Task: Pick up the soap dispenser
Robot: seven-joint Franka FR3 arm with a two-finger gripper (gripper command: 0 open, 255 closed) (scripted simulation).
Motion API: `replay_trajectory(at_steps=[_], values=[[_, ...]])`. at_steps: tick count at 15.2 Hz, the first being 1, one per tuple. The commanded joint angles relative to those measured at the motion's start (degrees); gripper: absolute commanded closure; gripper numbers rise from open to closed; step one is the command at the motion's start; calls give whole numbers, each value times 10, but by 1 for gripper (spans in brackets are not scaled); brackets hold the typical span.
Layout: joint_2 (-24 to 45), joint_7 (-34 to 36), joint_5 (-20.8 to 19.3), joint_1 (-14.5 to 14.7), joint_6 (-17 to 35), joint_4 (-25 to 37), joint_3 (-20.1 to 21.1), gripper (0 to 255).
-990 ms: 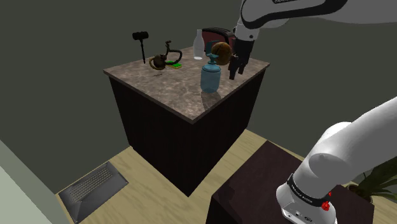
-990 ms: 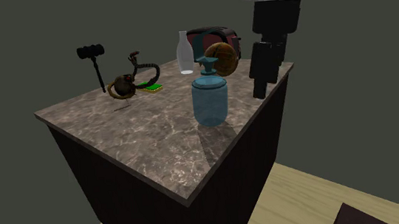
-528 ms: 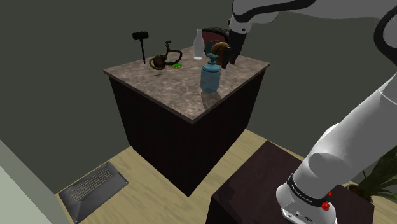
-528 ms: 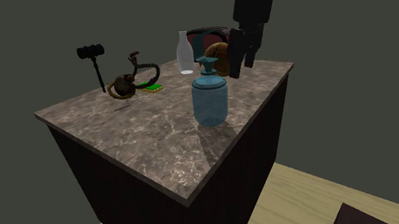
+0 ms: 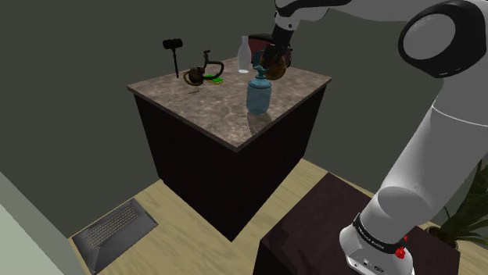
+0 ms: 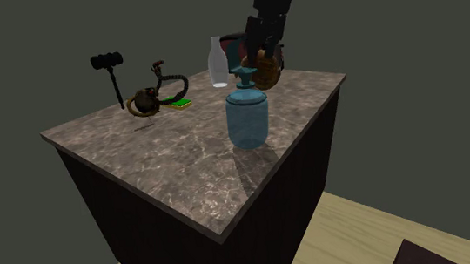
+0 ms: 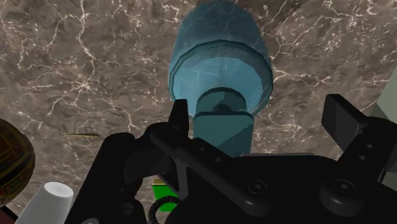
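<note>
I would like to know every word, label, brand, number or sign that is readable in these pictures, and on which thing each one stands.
No text in these pictures can be read.
dark band low on the arm: faint pale marks, perhaps lettering, too small to read.
soap dispenser, clear bottle, green pad: no label visible.

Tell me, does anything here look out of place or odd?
The mallet stands on its handle end at the far edge of the counter, unsupported. A laptop lies on the floor. The soap dispenser stands upright.
</note>
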Motion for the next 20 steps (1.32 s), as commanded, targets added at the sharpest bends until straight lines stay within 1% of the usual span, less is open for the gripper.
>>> replay_trajectory(at_steps=[1, 2, 9, 12, 13, 20], values=[[33, -11, 16, -6, 1, 47, -3, 0], [51, -17, 24, -10, -1, 73, -5, 0], [46, -23, 26, -8, 54, 12, -3, 0], [46, -24, 26, -8, 59, 8, -3, 0], [46, -24, 26, -8, 59, 8, -3, 255], [46, -24, 26, -8, 58, 9, -3, 255]])
